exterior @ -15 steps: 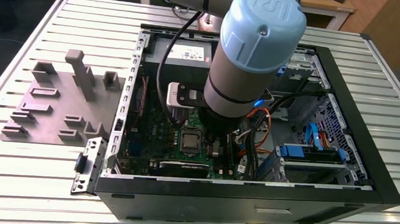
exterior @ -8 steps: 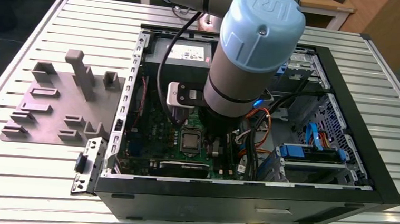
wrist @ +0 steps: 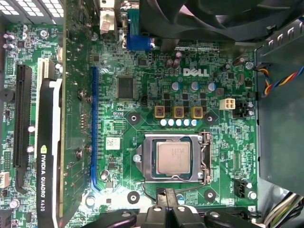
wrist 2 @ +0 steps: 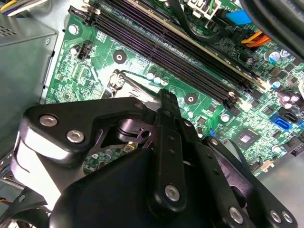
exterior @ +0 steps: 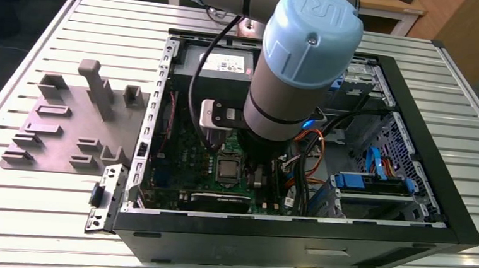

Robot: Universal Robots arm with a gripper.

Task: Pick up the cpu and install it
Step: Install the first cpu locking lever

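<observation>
The cpu (wrist: 173,156), a small silver-grey square, lies flat inside the metal socket frame (wrist: 148,160) on the green motherboard (wrist: 142,71). In the exterior view the cpu (exterior: 225,168) sits in the open computer case (exterior: 437,205), just below the arm's wrist. My gripper (wrist: 164,194) hovers beside the socket's edge, a short way off the cpu. Its black fingers look shut together with nothing between them. In the second wrist view the gripper (wrist 2: 166,97) points at the socket's metal frame (wrist 2: 124,84) and its body hides the cpu.
A graphics card (wrist: 47,156) stands in its slot beside the socket. Memory slots (wrist 2: 180,42), a fan (wrist: 213,19), the power supply (exterior: 223,63), orange cables (exterior: 306,154) and blue drive bays (exterior: 371,181) crowd the case. A grey fixture plate (exterior: 71,128) lies outside on the exterior view's left.
</observation>
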